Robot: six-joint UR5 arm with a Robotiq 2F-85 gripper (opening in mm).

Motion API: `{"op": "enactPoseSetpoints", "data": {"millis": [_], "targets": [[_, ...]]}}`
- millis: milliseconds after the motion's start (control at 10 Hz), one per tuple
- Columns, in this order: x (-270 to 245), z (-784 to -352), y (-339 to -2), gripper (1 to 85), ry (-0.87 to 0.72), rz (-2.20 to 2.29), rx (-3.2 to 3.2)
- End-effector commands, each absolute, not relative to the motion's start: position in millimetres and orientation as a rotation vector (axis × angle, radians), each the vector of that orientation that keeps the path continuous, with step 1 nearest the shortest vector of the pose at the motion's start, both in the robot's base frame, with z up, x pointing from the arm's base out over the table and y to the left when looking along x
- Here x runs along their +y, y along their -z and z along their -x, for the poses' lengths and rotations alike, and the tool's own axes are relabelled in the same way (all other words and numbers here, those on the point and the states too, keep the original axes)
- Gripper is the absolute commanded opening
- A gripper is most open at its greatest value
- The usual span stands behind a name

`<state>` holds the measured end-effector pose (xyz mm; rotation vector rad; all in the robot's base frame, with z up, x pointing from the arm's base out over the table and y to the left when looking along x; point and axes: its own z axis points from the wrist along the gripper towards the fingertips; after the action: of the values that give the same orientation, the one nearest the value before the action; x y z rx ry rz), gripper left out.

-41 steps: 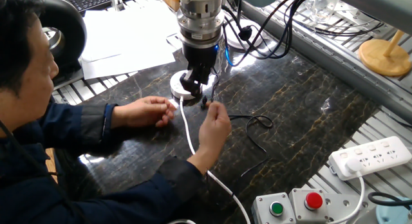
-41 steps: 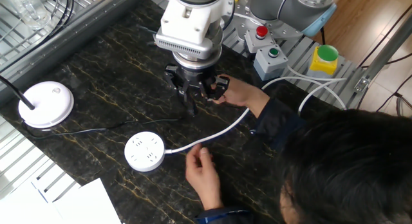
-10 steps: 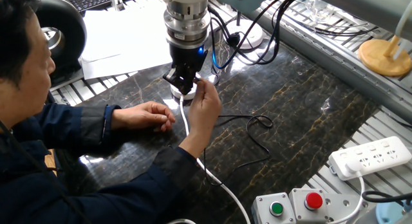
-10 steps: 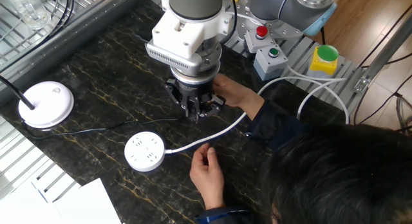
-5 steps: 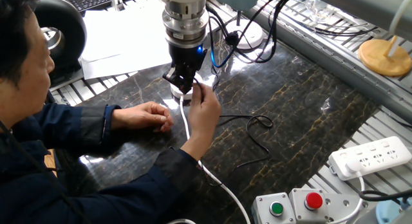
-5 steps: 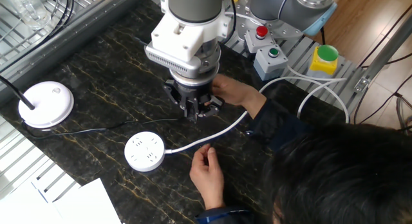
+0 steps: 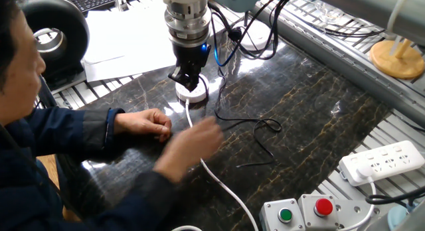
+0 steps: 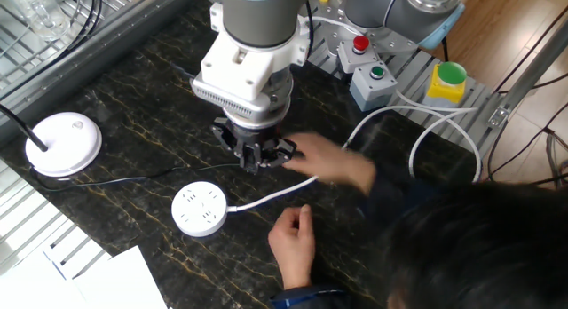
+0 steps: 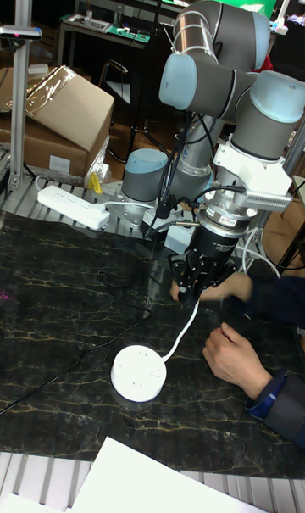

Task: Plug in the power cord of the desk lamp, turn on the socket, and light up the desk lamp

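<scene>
Apparently the two-finger gripper [image 8: 257, 158] is pinching the thin black power cord's [image 7: 255, 130] plug above the marble table, beside the round white socket [image 8: 199, 209]; plugging and switching remain undone.

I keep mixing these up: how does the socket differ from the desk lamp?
The socket shows plug holes on top; the desk lamp has none. The socket trails a thick white cable, the desk lamp a thin black power cord. The desk lamp looks wider. Both are round and white.
</scene>
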<state>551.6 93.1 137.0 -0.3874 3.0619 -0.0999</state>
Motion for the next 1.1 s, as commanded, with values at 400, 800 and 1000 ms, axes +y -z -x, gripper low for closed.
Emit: {"op": "enactPoseSetpoints", "data": {"millis": [400, 800, 1000], "targets": [[98, -577, -140, 1.0, 0.063, 0.097, 2.991], [74, -597, -138, 1.0, 0.062, 0.227, 2.997], [51, -616, -133, 1.0, 0.034, 0.287, 2.995]]}}
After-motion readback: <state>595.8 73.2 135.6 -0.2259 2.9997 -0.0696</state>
